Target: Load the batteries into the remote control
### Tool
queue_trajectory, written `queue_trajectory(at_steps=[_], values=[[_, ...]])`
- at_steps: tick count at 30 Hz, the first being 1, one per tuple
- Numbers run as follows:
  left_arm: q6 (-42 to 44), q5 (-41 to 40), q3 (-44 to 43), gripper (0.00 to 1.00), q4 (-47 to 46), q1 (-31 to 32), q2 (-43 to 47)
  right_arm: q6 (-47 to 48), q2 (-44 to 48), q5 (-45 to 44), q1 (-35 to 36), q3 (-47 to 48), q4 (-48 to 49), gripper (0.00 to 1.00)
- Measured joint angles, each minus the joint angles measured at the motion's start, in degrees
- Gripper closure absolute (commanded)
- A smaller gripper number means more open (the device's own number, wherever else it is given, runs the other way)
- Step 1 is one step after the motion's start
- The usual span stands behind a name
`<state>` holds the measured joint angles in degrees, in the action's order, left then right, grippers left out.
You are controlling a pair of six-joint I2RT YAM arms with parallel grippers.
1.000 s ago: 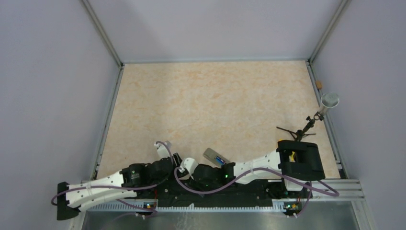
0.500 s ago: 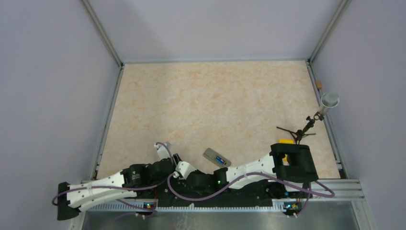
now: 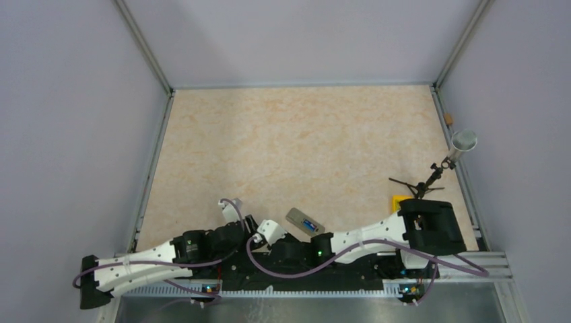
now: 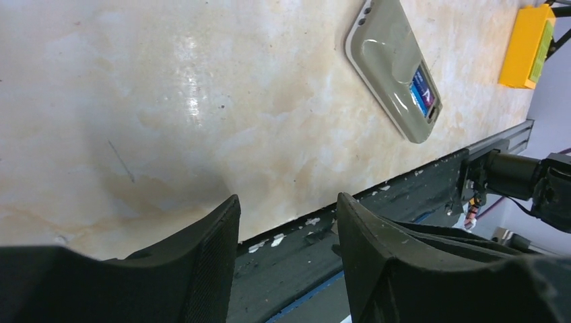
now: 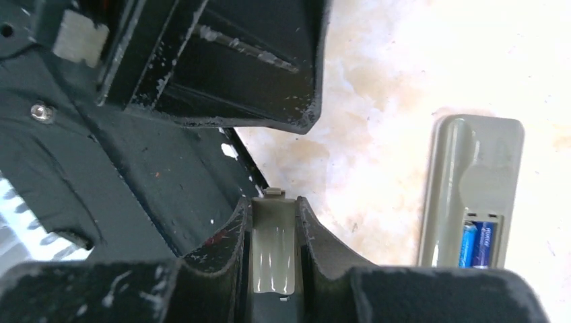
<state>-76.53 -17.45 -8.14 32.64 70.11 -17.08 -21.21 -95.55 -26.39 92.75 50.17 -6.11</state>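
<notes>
Top external view, read left to right. Left pincer (image 4: 286, 219): fingers apart with nothing between them, parked low at the near edge of the desk (image 3: 296, 134). Right pincer (image 5: 273, 219): clamped on a small grey cover (image 5: 273, 252) with a tab at its end, judged to be the lid of the battery recess. Over the last second this pincer drew slightly left and has come back right, to a spot near the left side of the remote control (image 3: 304, 221). Remote control: flat on the desk close to the near edge, grey back up, unmoved throughout. The batteries (image 5: 477, 243) lie side by side in the open recess at its near-right end. Yellow block (image 3: 400, 200): right of the remote and well apart from it, now uncovered because the right arm's dark elbow housing (image 3: 431, 229) has swung right. Meaning for the task: both cells appear seated, so loading proper is judged done, and fitting the held cover over the recess remains. That move calls for lining the tab up with the recess edge, and the remote may slide on the smooth desk.
</notes>
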Motion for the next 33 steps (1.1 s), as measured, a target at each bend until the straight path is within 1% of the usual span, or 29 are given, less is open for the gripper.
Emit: queue_trajectory(at_steps=[3, 7, 11, 14, 18, 23, 28, 33], values=[[0.17, 0.00, 0.02, 0.45, -1.81, 0.00, -0.50, -1.01, 3.96, -0.44, -0.81, -1.46, -0.04, 0.97], [1.49, 0.15, 0.48, 0.51, -6.10, 0.00, -0.50, -3.50, 9.07, -0.55, -3.72, -4.20, 0.66, 0.96], [3.63, 0.98, 1.66, 0.51, -11.56, 0.00, -0.24, -7.02, 13.16, -0.35, -8.11, -6.88, 0.96, 0.96], [5.27, 2.05, 2.67, 0.49, -16.06, 0.00, -0.02, -8.94, 15.02, -0.57, -11.19, -7.28, 1.22, 0.96], [7.52, 3.10, 4.22, 0.45, -22.51, 0.00, 0.24, -10.49, 16.52, -0.55, -13.57, -7.19, 2.45, 0.96], [9.99, 2.99, 5.40, 0.44, -30.03, 0.00, 0.15, -12.48, 16.79, -0.02, -15.69, -6.97, 4.39, 0.96], [10.29, 1.81, 6.80, 0.49, -36.98, 0.00, -0.83, -14.21, 16.85, 0.59, -16.11, -6.95, 6.16, 0.96], [10.03, 1.40, 7.19, 0.53, -40.94, 0.00, -4.11, -15.93, 16.94, 0.74, -16.20, -6.95, 8.28, 0.96]])
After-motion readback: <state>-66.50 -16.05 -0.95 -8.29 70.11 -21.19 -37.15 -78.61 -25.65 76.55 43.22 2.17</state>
